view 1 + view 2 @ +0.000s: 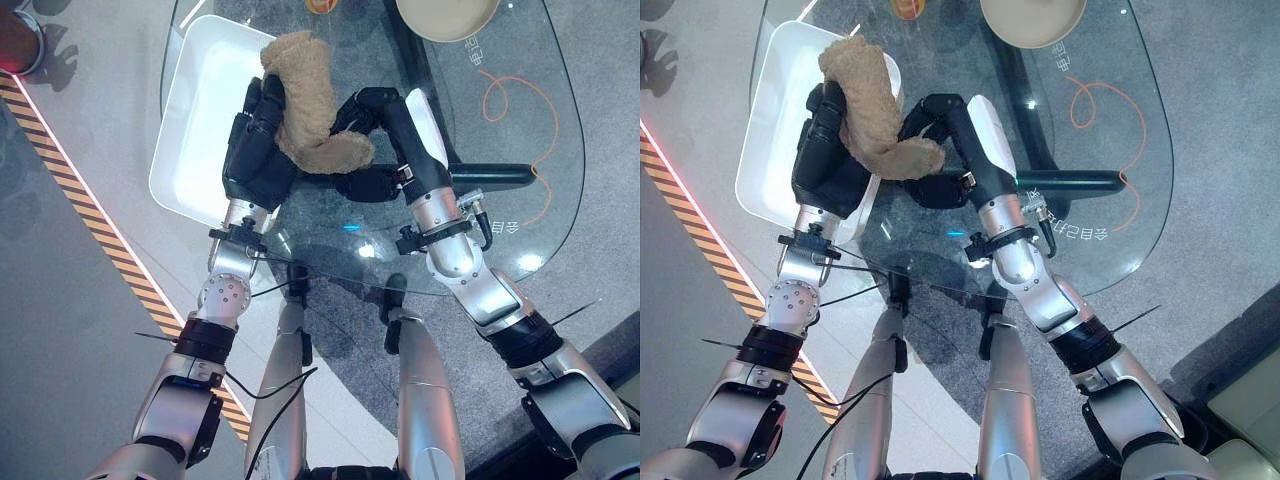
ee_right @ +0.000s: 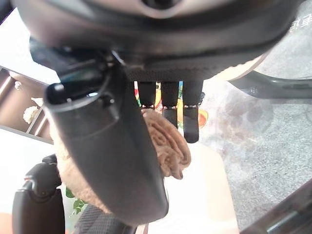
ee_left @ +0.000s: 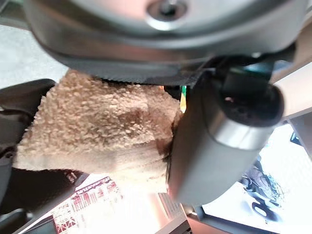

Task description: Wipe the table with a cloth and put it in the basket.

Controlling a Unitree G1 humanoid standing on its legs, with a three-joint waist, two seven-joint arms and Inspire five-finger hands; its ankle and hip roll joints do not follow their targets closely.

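From the head views the tan cloth hangs between both hands at the left edge of the glass table, its upper end over the white basket. The left wrist view shows the left hand with thumb and fingers pinching the cloth's pile. The right wrist view shows the right hand with thumb and curled fingers round the rolled end; a beige bowl sits at the table's far edge.
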